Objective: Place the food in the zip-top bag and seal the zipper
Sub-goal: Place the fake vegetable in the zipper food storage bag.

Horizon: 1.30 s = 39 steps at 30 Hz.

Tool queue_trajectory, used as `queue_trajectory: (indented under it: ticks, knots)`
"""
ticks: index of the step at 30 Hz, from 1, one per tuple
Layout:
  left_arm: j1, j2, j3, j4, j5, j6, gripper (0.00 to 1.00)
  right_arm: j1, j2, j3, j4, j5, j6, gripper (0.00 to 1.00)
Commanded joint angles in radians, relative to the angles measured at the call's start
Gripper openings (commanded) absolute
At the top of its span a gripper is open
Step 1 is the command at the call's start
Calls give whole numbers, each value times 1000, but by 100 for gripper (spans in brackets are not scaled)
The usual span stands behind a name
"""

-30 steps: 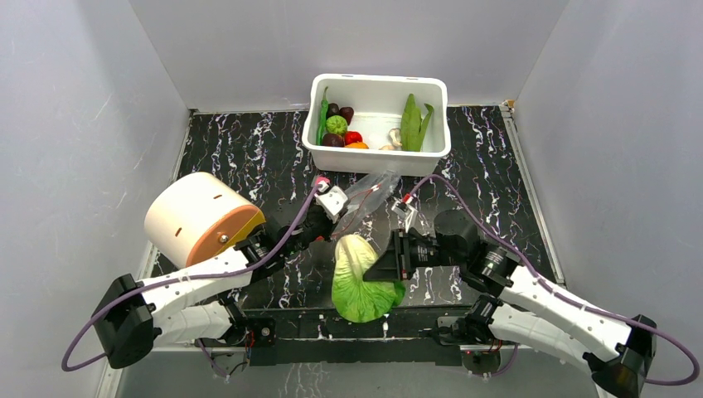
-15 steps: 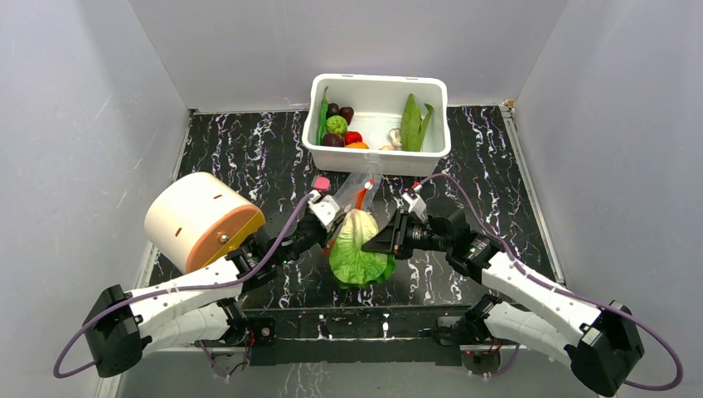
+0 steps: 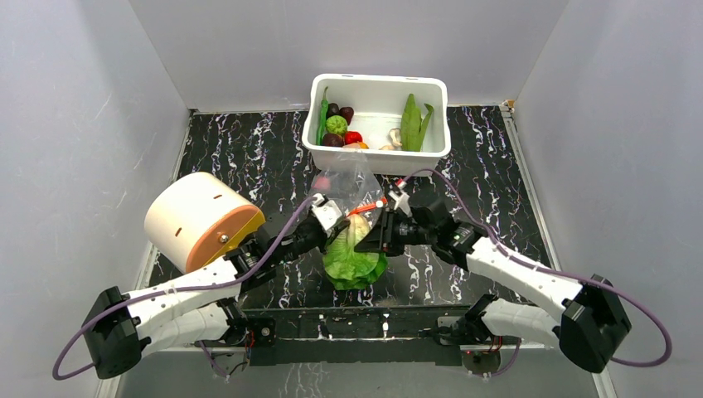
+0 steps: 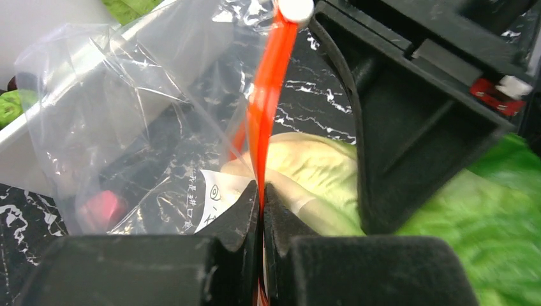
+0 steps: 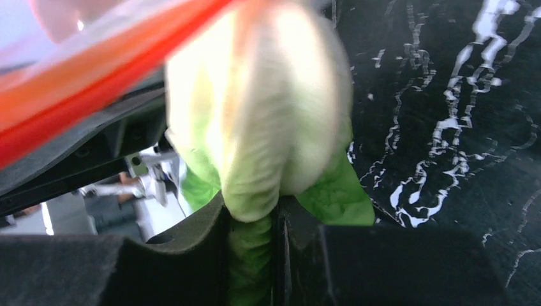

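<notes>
The clear zip-top bag (image 3: 352, 178) hangs just in front of the white tub. My left gripper (image 3: 336, 222) is shut on the orange-red zipper (image 4: 271, 83) at the bag's mouth, the strip pinched between its jaws (image 4: 262, 191). The pale-green cabbage (image 3: 355, 259) is clamped by its leafy end in my right gripper (image 5: 252, 207). In the top view the right gripper (image 3: 370, 236) sits beside the left one. The cabbage's pale tip (image 4: 306, 166) lies right at the bag mouth, next to the zipper (image 5: 96, 70). The other food (image 3: 340, 126) lies in the tub.
The white tub (image 3: 377, 83) stands at the back centre with green pods, purple rounds, a tomato and mushrooms inside. A large beige and orange cylinder (image 3: 199, 217) lies at the left, close to my left arm. Grey walls enclose the black marbled table (image 3: 249, 149).
My right gripper has carried the cabbage away from the near edge and up to the bag's mouth. The left gripper has kept its hold on the zipper, and the bag has shifted slightly toward the tub.
</notes>
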Motion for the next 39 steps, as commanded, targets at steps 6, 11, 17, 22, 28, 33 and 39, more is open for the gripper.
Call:
queue_trajectory:
  ticks: [6, 11, 17, 22, 28, 33, 39]
  knots:
    - [-5, 101, 103, -17, 48, 90, 0, 142, 72, 208, -139, -94, -313, 0]
    - [-5, 82, 101, -41, 95, 84, 0, 128, 10, 191, -141, 123, -249, 0]
    - [-5, 24, 158, -215, 224, 69, 0, 89, -100, 77, -112, 373, -90, 0]
    - [-5, -13, 196, -285, 235, 72, 0, 85, -134, 30, -97, 435, -38, 0]
    - [-5, -17, 207, -269, 200, 91, 0, 76, -122, 12, -122, 459, -11, 0]
    - [-5, -6, 176, -190, 110, 90, 0, 75, -162, -12, -26, 414, -65, 0]
    - [-4, 88, 189, -149, 98, 112, 0, 137, -187, -7, 119, 186, -236, 0]
